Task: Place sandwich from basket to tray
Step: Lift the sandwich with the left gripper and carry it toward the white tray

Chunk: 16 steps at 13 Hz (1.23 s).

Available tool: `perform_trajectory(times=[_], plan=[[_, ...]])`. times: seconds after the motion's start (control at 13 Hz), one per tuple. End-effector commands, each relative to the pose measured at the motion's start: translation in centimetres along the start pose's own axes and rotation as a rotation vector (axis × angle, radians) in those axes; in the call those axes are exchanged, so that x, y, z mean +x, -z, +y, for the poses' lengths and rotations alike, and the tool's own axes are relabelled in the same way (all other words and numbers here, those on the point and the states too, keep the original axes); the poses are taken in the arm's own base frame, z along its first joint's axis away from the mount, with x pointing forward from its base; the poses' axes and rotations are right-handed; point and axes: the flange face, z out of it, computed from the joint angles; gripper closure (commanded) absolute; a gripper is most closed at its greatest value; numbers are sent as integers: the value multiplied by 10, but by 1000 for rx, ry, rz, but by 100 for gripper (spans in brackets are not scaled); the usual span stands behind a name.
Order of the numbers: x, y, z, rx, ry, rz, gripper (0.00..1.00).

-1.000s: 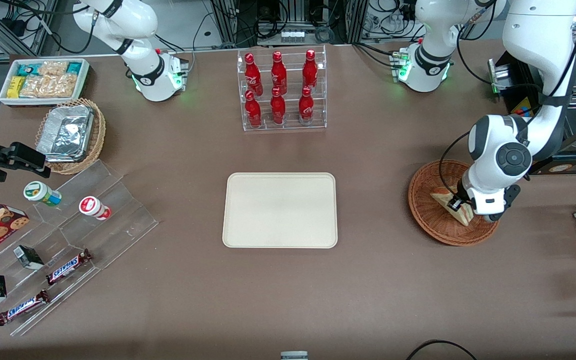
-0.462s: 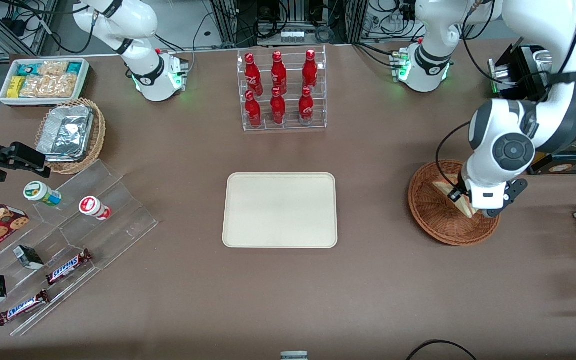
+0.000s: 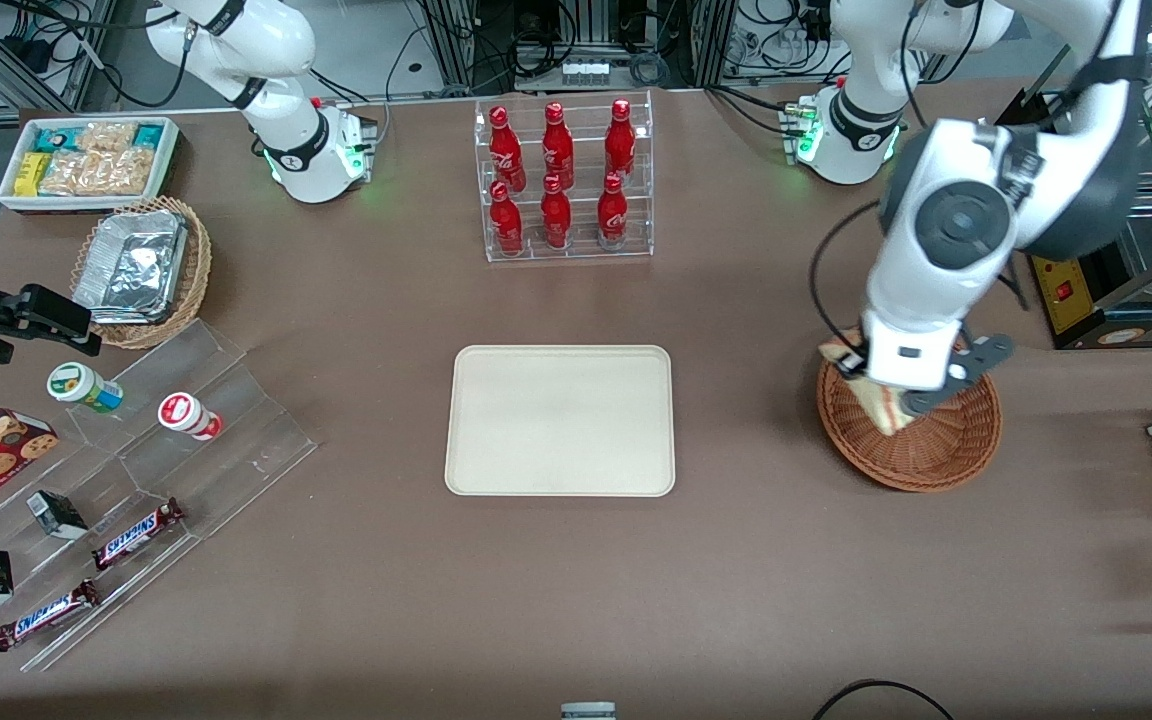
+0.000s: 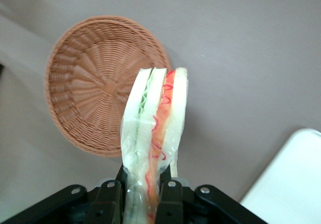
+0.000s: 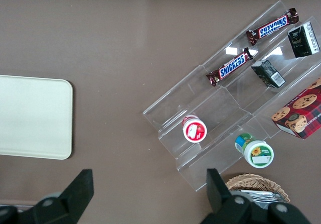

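My left gripper (image 3: 881, 395) is shut on the sandwich (image 3: 876, 403), a plastic-wrapped white bread wedge with red and green filling, and holds it up above the reddish-brown woven basket (image 3: 946, 450). In the left wrist view the sandwich (image 4: 155, 128) sticks out from between the black fingers (image 4: 169, 201), with the empty basket (image 4: 95, 78) on the table below it and a corner of the tray (image 4: 291, 184) showing. The cream rectangular tray (image 3: 561, 420) lies at the table's middle, toward the parked arm from the basket, with nothing on it.
A clear rack of red bottles (image 3: 561, 180) stands farther from the front camera than the tray. Toward the parked arm's end are a tan basket of foil containers (image 3: 141, 268), a white snack bin (image 3: 86, 160) and a clear stand with snacks (image 3: 126, 480).
My left gripper has risen out of the basket with the sandwich in it and shifted a little toward the tray. The basket stays in place.
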Motion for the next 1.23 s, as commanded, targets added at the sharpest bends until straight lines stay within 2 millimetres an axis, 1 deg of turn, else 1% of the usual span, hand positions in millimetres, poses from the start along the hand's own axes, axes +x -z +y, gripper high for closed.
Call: perform_trajectory(times=[0.0,0.08,0.15,0.31,0.54,0.77,0.92,1.0,1.15], plan=[[-37,4,43,-11,-102,6,96],[-50,3,58,-39,-122,21,95],[-59,-3,69,-56,-138,23,95],[-71,-16,87,-75,-166,31,95],[-98,-50,113,-131,-218,61,95],[-130,-81,158,-169,-262,99,95],[-139,-95,186,-167,-296,110,95],[-141,-99,195,-169,-301,109,95],[-139,-108,203,-170,-305,104,95]])
